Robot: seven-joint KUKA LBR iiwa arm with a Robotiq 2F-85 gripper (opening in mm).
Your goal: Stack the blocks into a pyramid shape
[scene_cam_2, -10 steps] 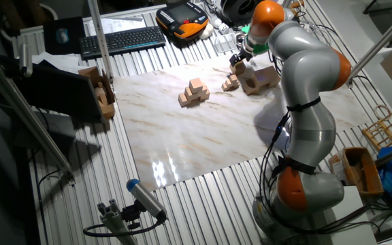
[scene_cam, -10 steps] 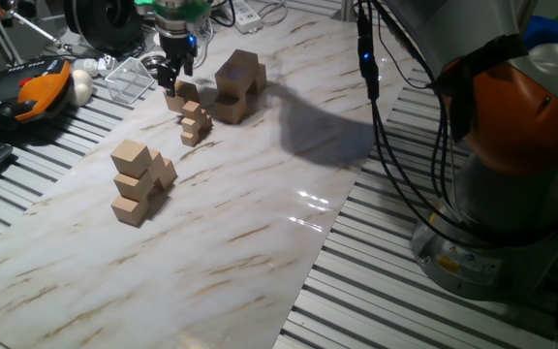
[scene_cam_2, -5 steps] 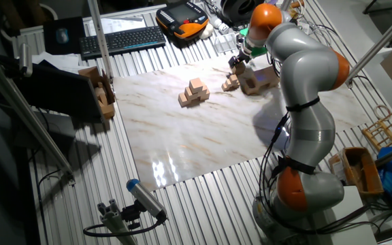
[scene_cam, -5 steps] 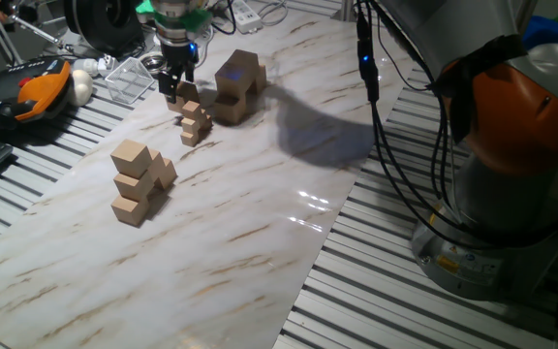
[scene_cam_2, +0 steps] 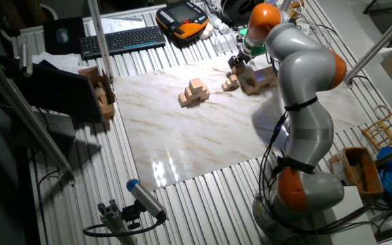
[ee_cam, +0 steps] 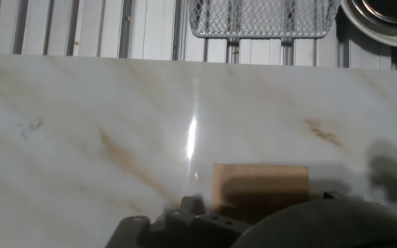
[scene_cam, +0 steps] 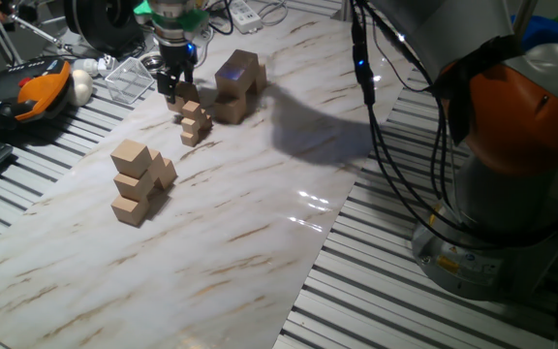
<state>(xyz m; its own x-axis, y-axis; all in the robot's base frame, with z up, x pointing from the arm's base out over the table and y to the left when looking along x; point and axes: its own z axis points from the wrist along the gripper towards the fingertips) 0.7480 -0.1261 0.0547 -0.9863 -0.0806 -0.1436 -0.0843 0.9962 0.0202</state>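
Right now your gripper [scene_cam: 175, 80] hangs at the far end of the marble board [scene_cam: 260, 204], directly above a block [scene_cam: 189, 94] behind a small stepped pile [scene_cam: 194, 121]. Whether the fingers pinch that block, you cannot tell (the hand view shows only its tan face just beyond them). A stepped stack [scene_cam: 139, 180] sits well apart, toward the near end.

Bright light from above makes white shiny spots on the marble board [scene_cam: 289, 208]. The arm [scene_cam_2: 305, 75] throws a soft dark shadow. The hand view looks blurry.
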